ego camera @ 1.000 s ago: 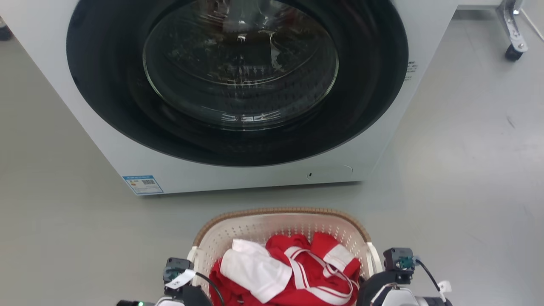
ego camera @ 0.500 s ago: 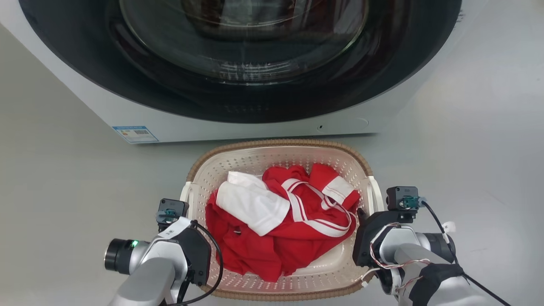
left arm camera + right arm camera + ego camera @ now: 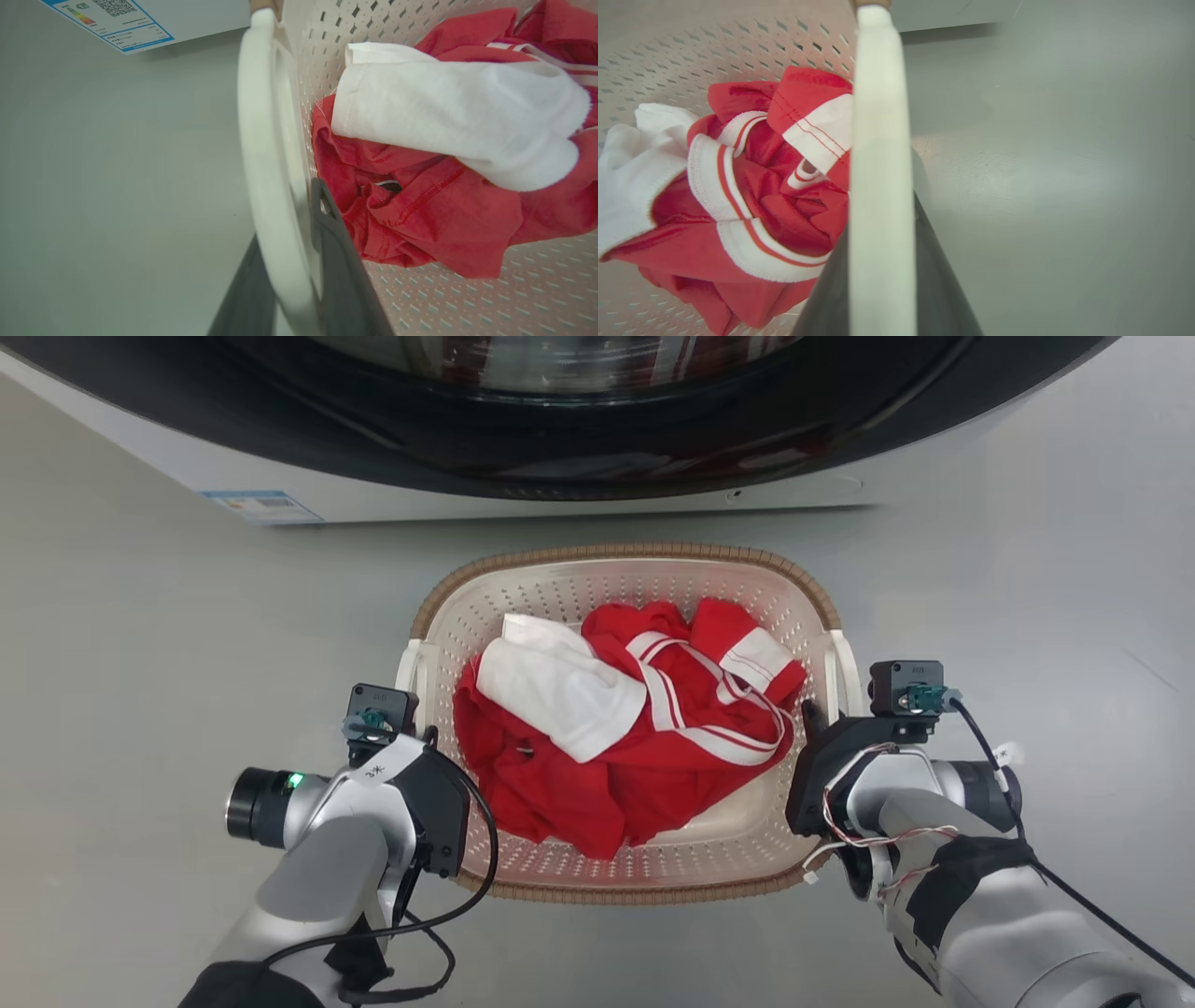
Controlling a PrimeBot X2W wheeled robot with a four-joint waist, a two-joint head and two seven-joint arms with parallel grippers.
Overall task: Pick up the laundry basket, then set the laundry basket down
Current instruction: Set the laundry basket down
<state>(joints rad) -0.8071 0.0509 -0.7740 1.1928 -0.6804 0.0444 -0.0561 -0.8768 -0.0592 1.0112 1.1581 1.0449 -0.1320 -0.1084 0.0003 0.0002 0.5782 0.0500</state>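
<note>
The cream-white perforated plastic laundry basket with brown woven-look rim [image 3: 624,552] lies between both arms, just in front of the white front-loading washing machine [image 3: 392,504]. Whether it touches the grey floor [image 3: 140,644] cannot be told.

The left gripper [image 3: 422,733] is at the left white side handle [image 3: 409,672]; the right gripper [image 3: 814,721] is at the right white side handle [image 3: 845,663].

The head view gives the full basket outline, with a red garment with white stripes [image 3: 672,756] and a white cloth [image 3: 560,691] inside.

The wrist views add grip detail: each gripper's two dark fingers [image 3: 338,275] straddle a handle bar, one inside and one outside, clamped on it. The left wrist view also shows the washer's blue-bordered label [image 3: 112,21].
</note>
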